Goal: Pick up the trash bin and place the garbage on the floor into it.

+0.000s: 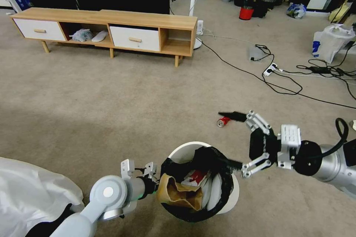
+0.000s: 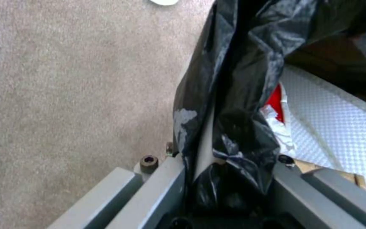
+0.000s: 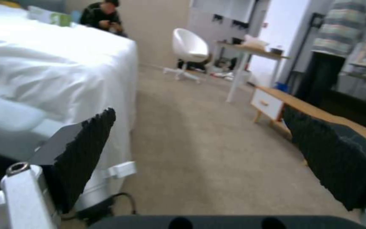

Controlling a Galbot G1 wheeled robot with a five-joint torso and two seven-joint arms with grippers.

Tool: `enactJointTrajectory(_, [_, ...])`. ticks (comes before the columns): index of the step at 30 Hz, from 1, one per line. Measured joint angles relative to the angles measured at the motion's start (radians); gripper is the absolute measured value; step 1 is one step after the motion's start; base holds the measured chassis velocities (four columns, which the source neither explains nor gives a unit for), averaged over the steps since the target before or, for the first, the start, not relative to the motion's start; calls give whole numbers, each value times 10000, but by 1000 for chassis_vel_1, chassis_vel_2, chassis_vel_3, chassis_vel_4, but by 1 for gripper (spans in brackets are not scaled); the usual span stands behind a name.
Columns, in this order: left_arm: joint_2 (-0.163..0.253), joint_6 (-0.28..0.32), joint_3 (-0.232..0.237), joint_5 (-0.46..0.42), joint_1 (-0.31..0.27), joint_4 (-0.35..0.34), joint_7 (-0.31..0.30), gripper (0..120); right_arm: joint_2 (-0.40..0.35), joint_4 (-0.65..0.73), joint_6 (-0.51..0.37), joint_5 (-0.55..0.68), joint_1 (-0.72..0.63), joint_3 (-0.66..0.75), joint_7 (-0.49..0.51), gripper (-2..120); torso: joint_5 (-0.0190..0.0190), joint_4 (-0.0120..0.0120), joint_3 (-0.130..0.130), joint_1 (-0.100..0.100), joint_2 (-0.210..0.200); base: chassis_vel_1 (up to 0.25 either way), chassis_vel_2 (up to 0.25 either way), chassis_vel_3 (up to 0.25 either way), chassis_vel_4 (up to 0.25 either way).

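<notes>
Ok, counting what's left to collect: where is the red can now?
In the head view, the red can lies on the carpet just beyond the trash bin, beside the open right gripper's upper fingertip.

Bare carpet (image 1: 111, 96) all around the crushed red can (image 1: 223, 121); cables (image 1: 282, 85) well beyond.

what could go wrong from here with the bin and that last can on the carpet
1. The left tool grips the trash bin only at one side of its rim, through the black bag. The bin could tilt or slip in that grip.
2. The brown paper carton pokes above the rim, so a jolt might tip it out.
3. The right tool is open beside the bin, with the red can beyond it on the floor. Reaching for it may knock the bin.
</notes>
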Motion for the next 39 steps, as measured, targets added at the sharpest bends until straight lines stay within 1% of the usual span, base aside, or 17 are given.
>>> enactJointTrajectory(1, [0, 0, 0, 0, 0, 0, 0, 0, 0, 0, 0, 0, 0, 0, 0, 100, 0, 0, 0, 0, 0, 0, 0, 0, 0])
enactJointTrajectory(4, [-101, -18, -177, 95, 214, -176, 32, 0, 391, -102, 88, -159, -97, 93, 453, 100, 1, -1, 0, 0, 0, 0, 0, 0, 0])
enactJointTrajectory(13, [-308, -54, -447, 244, 409, -498, 69, 0, 1098, -518, 232, -666, -266, 141, 1177, 100, 1, -1, 2, 0, 0, 0, 0, 0, 0])
enactJointTrajectory(15, [-491, -70, -647, 421, 489, -610, 169, 0, 1382, -744, 286, -875, -289, 139, 1545, 100, 1, -1, 1, 0, 0, 0, 0, 0, 0])
enactJointTrajectory(16, [-491, -70, -647, 421, 489, -610, 169, 0, 1382, -744, 286, -875, -289, 139, 1545, 100, 1, -1, 1, 0, 0, 0, 0, 0, 0])
enactJointTrajectory(18, [-655, -108, -846, 487, 534, -667, 176, 0, 1548, -927, 314, -1045, -290, 135, 1722, 100, 1, 0, 2, 0, 0, 0, 0, 0, 0])
enactJointTrajectory(19, [-655, -108, -846, 487, 534, -667, 176, 0, 1548, -927, 314, -1045, -290, 135, 1722, 100, 1, 0, 2, 0, 0, 0, 0, 0, 0])
enactJointTrajectory(21, [-867, -156, -1159, 510, 549, -723, 166, 0, 1849, -1207, 343, -1318, -301, 122, 1955, 100, 1, 0, 2, 0, 0, 0, 0, 0, 0])
enactJointTrajectory(23, [-908, -173, -1234, 509, 554, -738, 157, 0, 1919, -1260, 347, -1376, -306, 103, 2018, 100, 0, 0, 1, 0, 0, 0, 0, 0, 0])
enactJointTrajectory(25, [-1029, -254, -1592, 412, 591, -819, 21, 0, 2207, -1572, 384, -1738, -317, -79, 2383, 100, 2, 0, 1, 0, 0, 0, 0, 0, 0])
enactJointTrajectory(26, [-1029, -254, -1592, 412, 591, -819, 21, 0, 2207, -1572, 384, -1738, -317, -79, 2383, 100, 2, 0, 1, 0, 0, 0, 0, 0, 0])
enactJointTrajectory(28, [-1057, -338, -1811, 301, 588, -836, -124, 0, 2354, -1806, 385, -1987, -340, -255, 2649, 100, 1, 1, 1, -1, 0, 0, 0, 0, 0])
enactJointTrajectory(29, [-1057, -338, -1811, 301, 588, -836, -124, 0, 2354, -1806, 385, -1987, -340, -255, 2649, 100, 1, 1, 1, -1, 0, 0, 0, 0, 0])
enactJointTrajectory(31, [-1103, -474, -1988, 69, 453, -788, -400, 0, 2484, -2153, 359, -2224, -370, -443, 2980, 100, 1, 0, 1, 0, 0, 0, 0, 0, 0])
enactJointTrajectory(35, [-1101, -549, -2021, -21, 370, -697, -492, 0, 2500, -2426, 290, -2365, -372, -563, 3195, 100, 0, -3, 1, 0, 0, 0, 0, 0, 0])
enactJointTrajectory(37, [-1093, -632, -2127, -158, 287, -536, -585, 0, 2438, -2779, 106, -2408, -352, -849, 3698, 100, -2, -1, 1, 0, 0, 0, 0, 0, 0])
enactJointTrajectory(39, [-1103, -705, -2190, -187, 250, -470, -640, 0, 2416, -2923, 22, -2400, -315, -1014, 3877, 100, 0, 0, 1, 0, 0, 0, 0, 0, 0])
